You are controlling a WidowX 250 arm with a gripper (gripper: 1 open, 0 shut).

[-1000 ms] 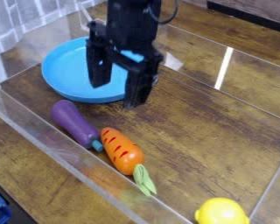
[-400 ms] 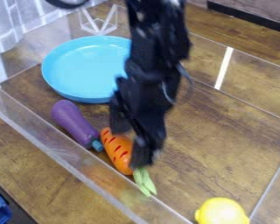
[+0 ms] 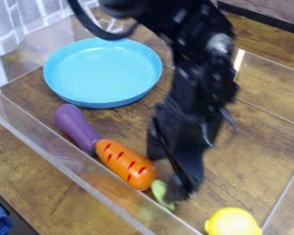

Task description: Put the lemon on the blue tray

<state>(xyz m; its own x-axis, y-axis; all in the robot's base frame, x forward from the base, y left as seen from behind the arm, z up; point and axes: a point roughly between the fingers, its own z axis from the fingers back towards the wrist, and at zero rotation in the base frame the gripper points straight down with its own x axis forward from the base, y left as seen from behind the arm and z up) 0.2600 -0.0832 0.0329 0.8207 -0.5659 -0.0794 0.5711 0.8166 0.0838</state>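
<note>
The lemon (image 3: 231, 223) is a bright yellow oval at the bottom edge of the view, right of centre, lying on the wooden table. At the back left sits the round blue tray (image 3: 100, 70), with nothing in it. My black gripper (image 3: 175, 176) is blurred by motion and hangs low over the table just right of the carrot, up and left of the lemon. Its fingers stand apart, open, with nothing between them. The arm reaches down from the top of the view.
An orange carrot (image 3: 125, 162) with green leaves and a purple eggplant (image 3: 76, 127) lie along the front left. A clear plastic wall (image 3: 63, 161) runs diagonally along the near side, and another stands at the right.
My gripper has swept from over the tray's right rim down and to the right, past the carrot, toward the lemon. It stayed open. The carrot has shifted a little; the other objects have not moved.
</note>
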